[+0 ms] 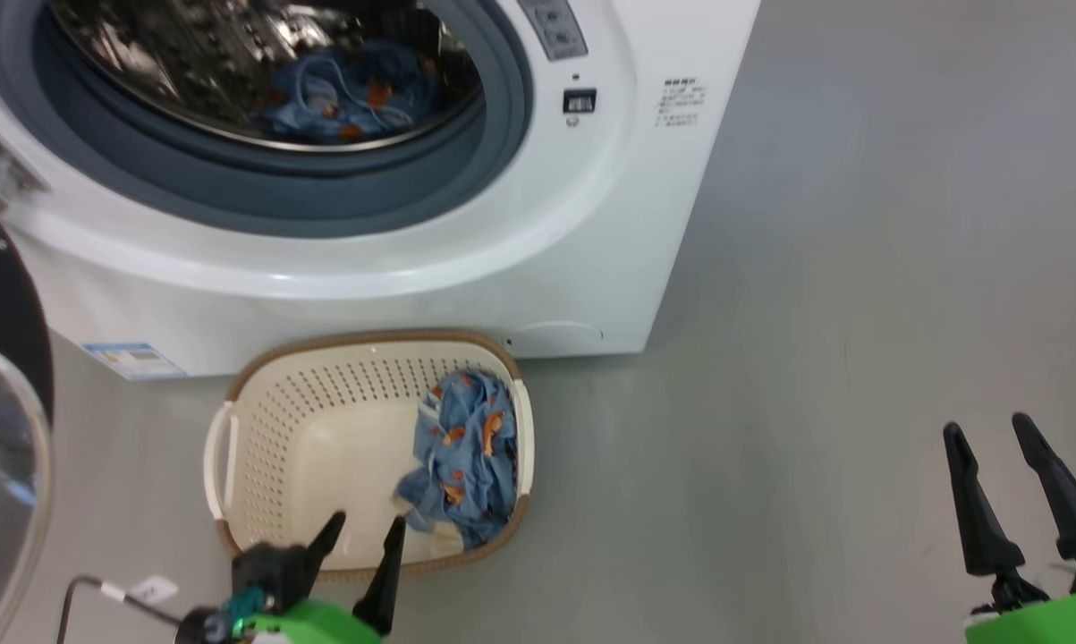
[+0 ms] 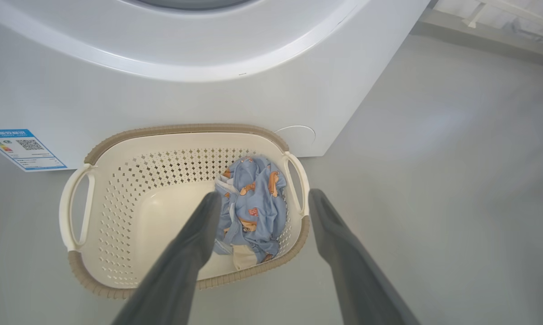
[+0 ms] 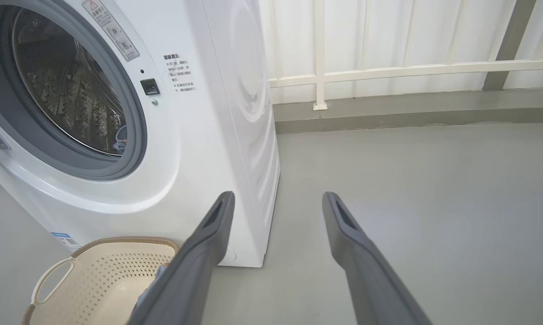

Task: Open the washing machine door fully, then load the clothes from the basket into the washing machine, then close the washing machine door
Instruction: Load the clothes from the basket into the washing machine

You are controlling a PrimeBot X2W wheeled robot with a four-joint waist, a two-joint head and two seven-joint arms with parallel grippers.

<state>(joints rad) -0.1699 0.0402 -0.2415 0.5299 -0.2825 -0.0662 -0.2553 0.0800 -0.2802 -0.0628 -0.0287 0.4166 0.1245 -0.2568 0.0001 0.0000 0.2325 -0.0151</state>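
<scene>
The washing machine door [image 1: 5,304] is open, one garment [image 1: 350,98] is loaded; my spread left gripper [image 1: 368,519] hangs above the basket [image 1: 368,340]'s last clothes [image 1: 466,456]; closing remains.

Bright, flat, diffuse light; shadows faint and soft-edged.
Head view slightly smeared. Steel drum [image 1: 189,54] at 11 o'clock throws scattered glints; pale sheen along the front ring of the washing machine [image 1: 368,268], broad soft gloss on the floor [image 1: 859,268] at 3. Wrist views bow toward their edges; dark fingers [image 2: 185,262] at 6 o'clock sit out of focus.
</scene>
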